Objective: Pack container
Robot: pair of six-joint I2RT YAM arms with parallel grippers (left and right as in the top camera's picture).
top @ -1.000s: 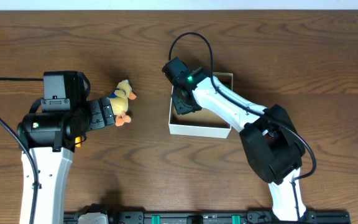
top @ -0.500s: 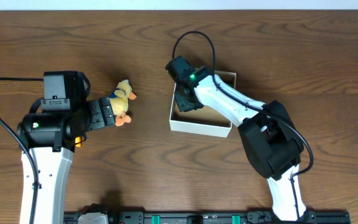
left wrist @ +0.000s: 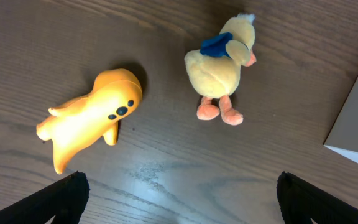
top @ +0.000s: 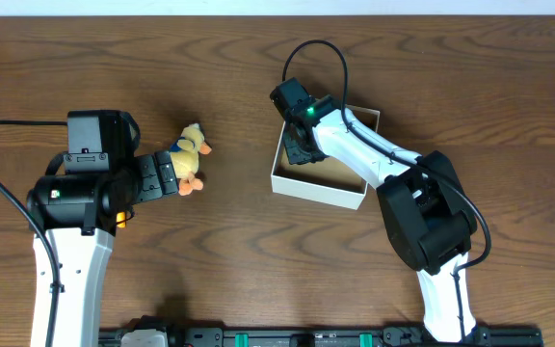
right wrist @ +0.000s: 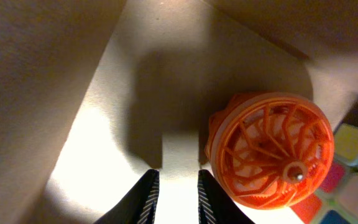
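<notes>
Container (top: 318, 189): on the bench (top: 258, 260), right of centre, sitting askew.
Right pincer (right wrist: 171, 198): inside the container, fingers narrowly apart, empty, beside an orange ball (right wrist: 269, 149).
Left pincer (left wrist: 178, 198): spread wide above plush duck (left wrist: 221, 65) and orange toy (left wrist: 89, 117).

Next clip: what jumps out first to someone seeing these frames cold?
The right tool reaches down into the white container at the table's middle; its wrist view shows an orange ribbed ball in there beside a colourful puzzle cube. To the left, a yellow plush duck and an orange rubbery figure lie on the wood below the open left tool.
</notes>
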